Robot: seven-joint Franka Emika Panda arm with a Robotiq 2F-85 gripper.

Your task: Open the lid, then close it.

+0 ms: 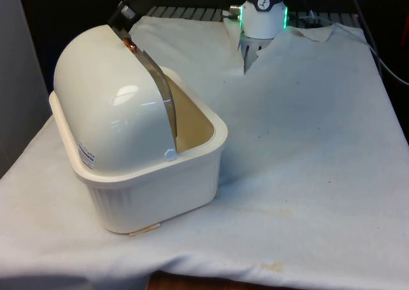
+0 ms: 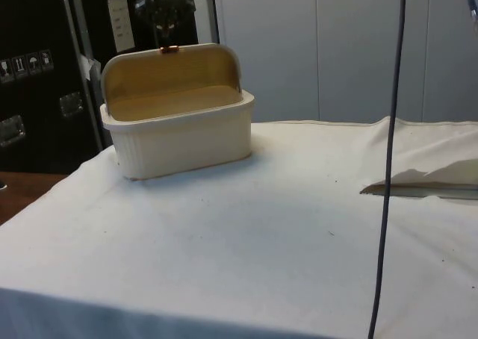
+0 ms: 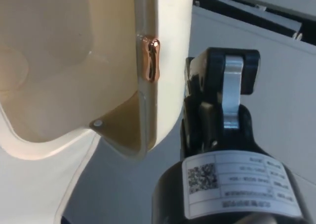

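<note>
The cream bread box [image 1: 153, 188] stands near the bench's [image 1: 307, 175] edge on the front view's left. Its domed lid [image 1: 108, 111] is rolled back, showing the tan inside. The black tool [image 1: 128, 12] sits at the lid's copper handle [image 1: 130, 45]; I cannot tell whether it pinches it.

Table [image 1: 307, 175] under white cloth [image 2: 246, 234]; cream bread box [image 1: 153, 194] standing on cloth, front view's left.

Front and side views share bread box [image 1: 137, 149], wrist close
</note>
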